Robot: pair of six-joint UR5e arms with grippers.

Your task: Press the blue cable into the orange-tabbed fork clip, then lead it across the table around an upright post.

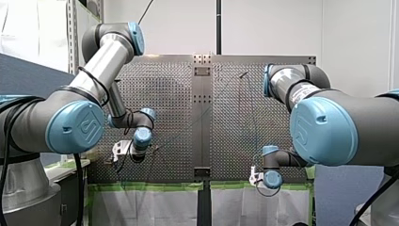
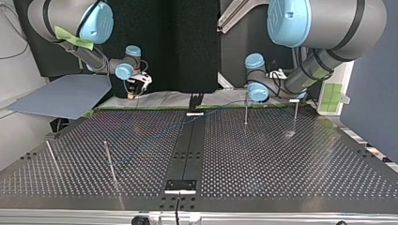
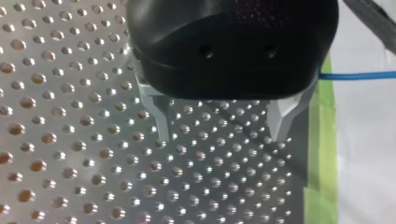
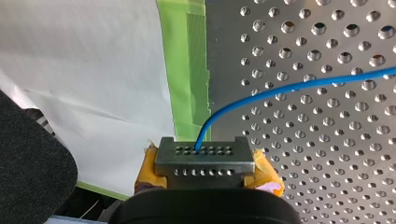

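Observation:
My right gripper (image 4: 203,156) is shut on the blue cable (image 4: 289,87). The cable rises from between its perforated metal jaws, which have yellow pads, and runs out over the perforated table (image 4: 327,154). In the top view the blue cable (image 2: 155,136) lies across the table from a thin upright post (image 2: 110,161) towards the far edge. My left gripper (image 3: 222,128) is open above bare holes, with nothing between its metal fingers (image 3: 161,121). A stretch of blue cable (image 3: 359,75) passes beside its body. I cannot make out any orange tab.
More upright posts (image 2: 246,111) (image 2: 295,115) (image 2: 51,157) stand on the table. A small pale fixture (image 2: 195,114) sits on the dark centre strip. Green tape (image 4: 184,70) and white sheeting (image 4: 84,70) line the table edge by both grippers.

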